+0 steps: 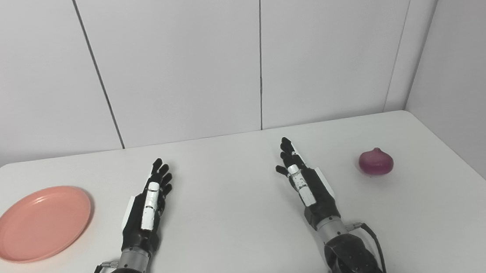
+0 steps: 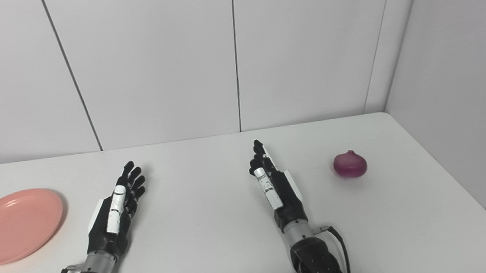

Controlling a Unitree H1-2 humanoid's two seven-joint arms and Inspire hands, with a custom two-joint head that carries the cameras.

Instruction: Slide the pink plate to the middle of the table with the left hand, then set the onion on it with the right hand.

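The plate (image 1: 41, 223) lies far left of the left hand (image 1: 147, 208), the onion (image 1: 375, 162) right of the right hand (image 1: 306, 183); both hands are released, fingers extended. The plate looks light and slick: push its rim.

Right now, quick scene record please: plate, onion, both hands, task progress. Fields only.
plate: pink plate, empty, at the table's left edge
onion: onion, purple, on the table's right side, untouched
left hand: left hand, open, flat over the table, right of the plate, apart from it
right hand: right hand, open, left of the onion, apart from it
middle of table: bare between the hands
progress: no step done yet
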